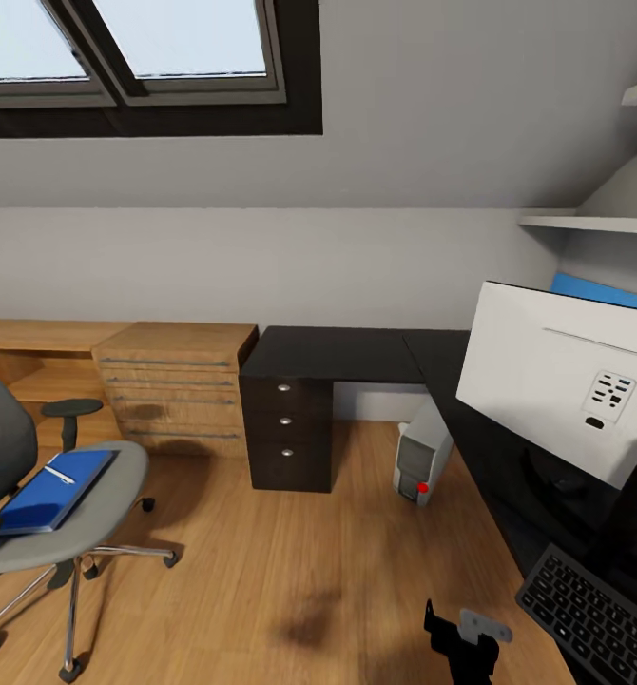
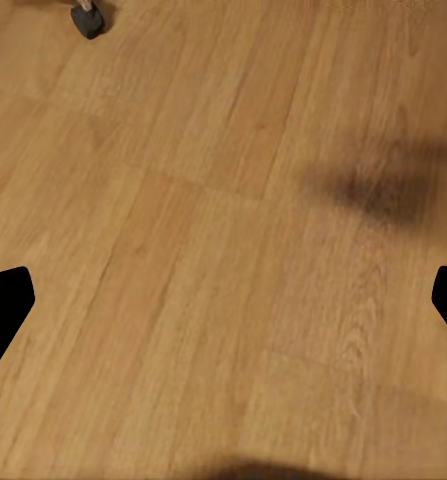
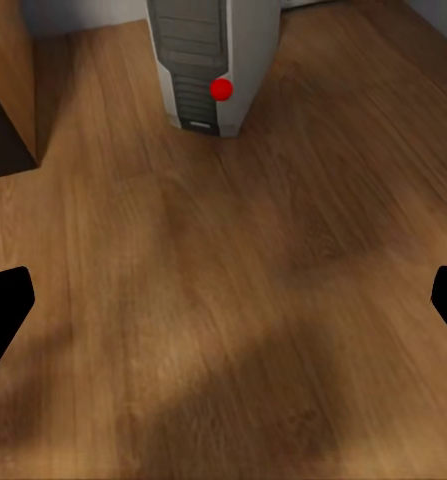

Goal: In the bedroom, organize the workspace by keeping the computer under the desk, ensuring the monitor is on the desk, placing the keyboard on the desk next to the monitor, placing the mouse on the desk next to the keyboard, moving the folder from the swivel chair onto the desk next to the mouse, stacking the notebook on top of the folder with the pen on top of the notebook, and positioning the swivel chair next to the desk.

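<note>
The swivel chair (image 1: 62, 514) stands on the floor at the left, away from the desk (image 1: 357, 354). On its seat lies the blue folder (image 1: 52, 490) with the white pen (image 1: 60, 475) on top. I cannot make out the notebook, and the mouse is out of view. The computer (image 1: 421, 461) (image 3: 208, 60) stands under the desk. The monitor (image 1: 566, 381) shows its white back on the desk's right wing, with the keyboard (image 1: 594, 614) in front of it. My left gripper (image 2: 223, 310) and right gripper (image 3: 223, 310) are both open over bare floor.
A light wooden drawer chest (image 1: 176, 385) sits left of the desk's dark drawer unit (image 1: 288, 428). Wall shelves (image 1: 594, 221) hang at the upper right under the sloped ceiling. A chair castor (image 2: 86, 20) lies ahead of the left gripper. Wooden floor (image 1: 280, 561) spreads between chair and desk.
</note>
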### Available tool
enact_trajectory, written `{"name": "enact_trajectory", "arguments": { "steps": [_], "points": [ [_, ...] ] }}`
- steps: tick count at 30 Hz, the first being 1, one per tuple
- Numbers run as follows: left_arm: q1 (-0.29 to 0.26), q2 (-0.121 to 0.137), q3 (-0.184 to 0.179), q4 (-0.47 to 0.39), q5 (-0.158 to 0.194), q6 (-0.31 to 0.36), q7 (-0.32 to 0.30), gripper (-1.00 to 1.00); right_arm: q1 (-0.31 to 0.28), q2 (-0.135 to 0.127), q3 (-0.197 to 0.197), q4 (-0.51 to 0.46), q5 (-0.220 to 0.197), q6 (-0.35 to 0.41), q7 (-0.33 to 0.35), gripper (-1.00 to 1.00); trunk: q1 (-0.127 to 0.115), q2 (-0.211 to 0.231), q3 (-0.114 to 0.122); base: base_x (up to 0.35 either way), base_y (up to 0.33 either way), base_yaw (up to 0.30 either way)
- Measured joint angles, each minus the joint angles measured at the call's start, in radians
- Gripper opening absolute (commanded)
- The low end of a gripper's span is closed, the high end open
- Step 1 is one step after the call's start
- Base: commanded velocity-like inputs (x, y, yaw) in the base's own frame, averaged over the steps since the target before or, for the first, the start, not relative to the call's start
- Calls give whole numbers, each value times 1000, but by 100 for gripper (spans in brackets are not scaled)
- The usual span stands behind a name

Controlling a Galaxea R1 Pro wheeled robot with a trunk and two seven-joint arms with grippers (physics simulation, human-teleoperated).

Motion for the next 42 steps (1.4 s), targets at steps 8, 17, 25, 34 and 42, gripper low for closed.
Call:
{"name": "enact_trajectory", "arguments": {
  "steps": [8, 17, 25, 34, 42],
  "points": [
    [0, 0, -1, 0, 0, 0, -1, 100, 21, 2, 3, 0, 21, -2, 10, 100, 0, 0, 0, 0, 0, 0],
    [0, 1, 0, 0, 0, 0, -5, 100, 36, 2, 3, 0, 127, 2, 64, 100, 0, 0, 0, -61, 0, 0],
    [0, 1, 1, 0, 0, 0, -3, 100, 36, 2, 3, 0, 130, 1, 65, 100, 1, 0, 0, -287, 0, 0],
    [0, 2, 1, 0, 0, 0, -3, 100, 36, 2, 3, 0, 131, 1, 65, 100, 1, 0, 0, -323, 0, 0],
    [0, 2, 0, 0, 0, 0, -3, 100, 36, 2, 3, 0, 131, 1, 66, 100, 1, 0, 0, -326, 0, 0]
  ]
}}
